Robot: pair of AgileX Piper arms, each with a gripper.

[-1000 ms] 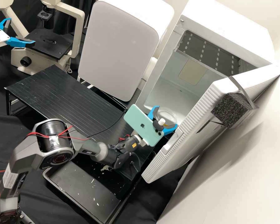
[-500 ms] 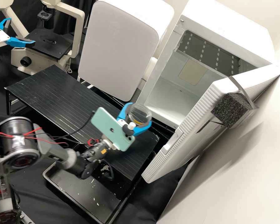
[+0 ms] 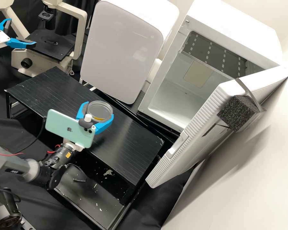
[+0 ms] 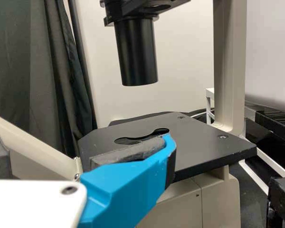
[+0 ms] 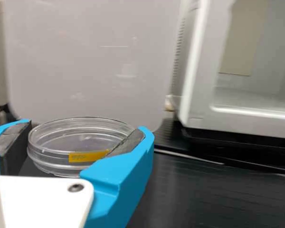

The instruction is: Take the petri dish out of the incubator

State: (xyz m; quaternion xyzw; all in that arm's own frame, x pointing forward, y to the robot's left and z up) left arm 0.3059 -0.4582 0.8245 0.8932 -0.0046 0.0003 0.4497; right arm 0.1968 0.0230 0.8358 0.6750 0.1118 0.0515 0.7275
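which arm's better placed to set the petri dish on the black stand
Right, I'd say: the right gripper holds the petri dish above the black stand, while the left gripper is by the microscope.

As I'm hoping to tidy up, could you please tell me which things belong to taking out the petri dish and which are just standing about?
Part of the job:
- petri dish, between the right gripper's fingers
- incubator, its door open

Apparently just standing about:
- microscope, beside the left gripper
- grey-fronted cabinet
- black tray
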